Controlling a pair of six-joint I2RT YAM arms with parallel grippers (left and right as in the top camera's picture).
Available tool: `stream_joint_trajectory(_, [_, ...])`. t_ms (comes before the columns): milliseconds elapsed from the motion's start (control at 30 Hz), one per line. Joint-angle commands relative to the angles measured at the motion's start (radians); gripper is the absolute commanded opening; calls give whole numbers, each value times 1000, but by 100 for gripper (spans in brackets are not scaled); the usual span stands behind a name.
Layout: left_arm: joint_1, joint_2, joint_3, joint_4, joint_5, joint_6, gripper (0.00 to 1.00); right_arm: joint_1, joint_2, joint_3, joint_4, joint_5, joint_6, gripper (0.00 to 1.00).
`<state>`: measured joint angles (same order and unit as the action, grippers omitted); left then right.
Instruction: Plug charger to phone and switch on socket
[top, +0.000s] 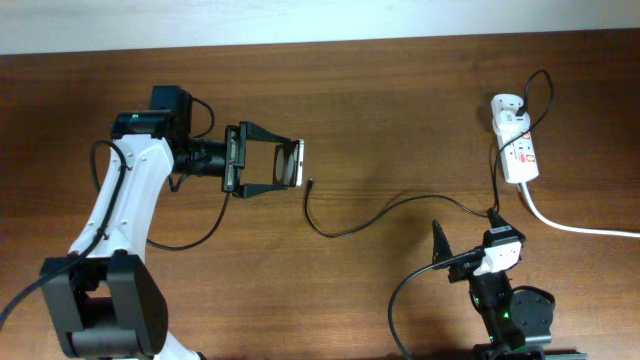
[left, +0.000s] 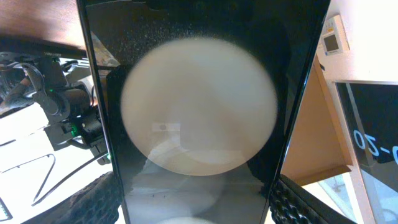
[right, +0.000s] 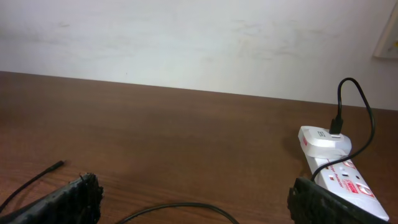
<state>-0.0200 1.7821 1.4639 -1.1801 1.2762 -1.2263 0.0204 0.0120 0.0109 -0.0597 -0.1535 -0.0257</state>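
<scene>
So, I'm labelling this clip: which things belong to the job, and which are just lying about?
Job: phone, held in the left end effector; charger; socket.
Not the job: table; wall.

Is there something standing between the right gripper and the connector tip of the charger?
Nothing visible does. Between the open right gripper and the charger's connector tip there is only bare table and the charger's own cable.
</scene>
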Motion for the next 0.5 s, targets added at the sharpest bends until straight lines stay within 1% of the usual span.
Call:
stream_joint_trajectory(0, [5,-23,-1,2,48,14,18,6,-8,-5,-6,10,7,99])
stream_joint_trajectory(200, [64,-23,-1,2,43,15,19,6,-8,-5,-6,10,7,99])
stream_joint_trajectory(367, [145,-23,-1,2,37,15,20,6,-8,-5,-6,10,7,99])
stream_joint_trajectory(467, [161,-23,-1,2,32,15,20,6,-8,-5,-6,10,7,99])
